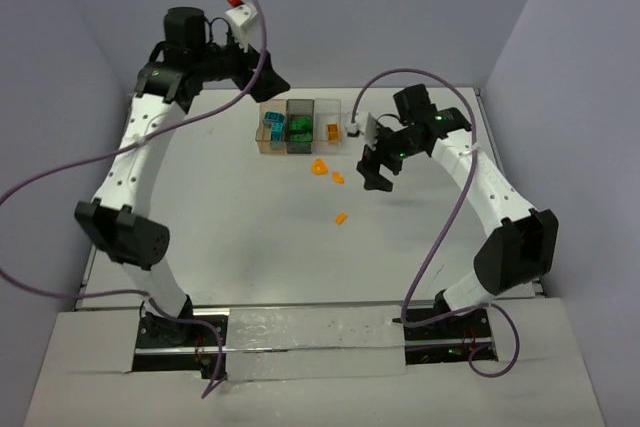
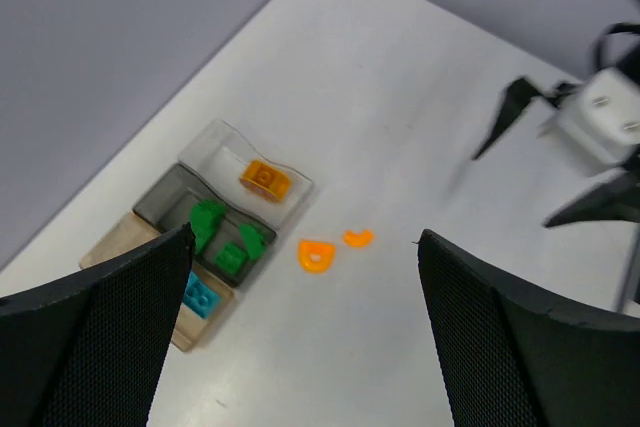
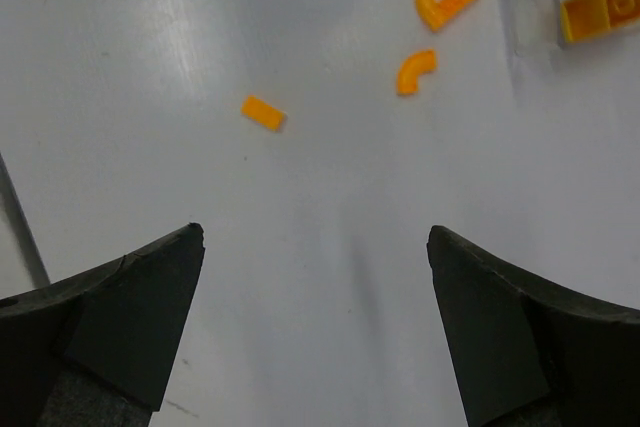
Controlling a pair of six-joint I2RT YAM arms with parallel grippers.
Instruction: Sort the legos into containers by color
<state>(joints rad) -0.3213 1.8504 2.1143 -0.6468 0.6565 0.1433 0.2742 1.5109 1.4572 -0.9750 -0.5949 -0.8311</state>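
Containers (image 1: 300,110): three joined boxes in a row, upper centre of the top view, on the white table (image 1: 230,207).
Sorted legos: teal-blue legos (image 1: 270,131) in the brown-tinted box at the left end; green legos (image 1: 298,129) in the grey middle box; one orange brick (image 1: 332,131) in the clear box at the right end.
Loose legos: orange half-round piece (image 1: 320,167), orange curved piece (image 1: 339,178) and orange flat piece (image 1: 341,217), bare on the table just below the row in the top view.
Left claw (image 2: 305,235): raised above the table, fingers spread wide, nothing between them, touching nothing.
Legos relative to left claw: in its wrist view, row of boxes at lower left, brown-tinted end partly hidden behind the left finger; half-round and curved pieces framed in the gap, down on the table.
Right claw (image 3: 315,234): fingers wide apart, empty, clear of the table.
Legos relative to right claw: in its wrist view, three loose orange pieces in the upper half, beyond the fingertips; clear box with its brick in the upper right corner.
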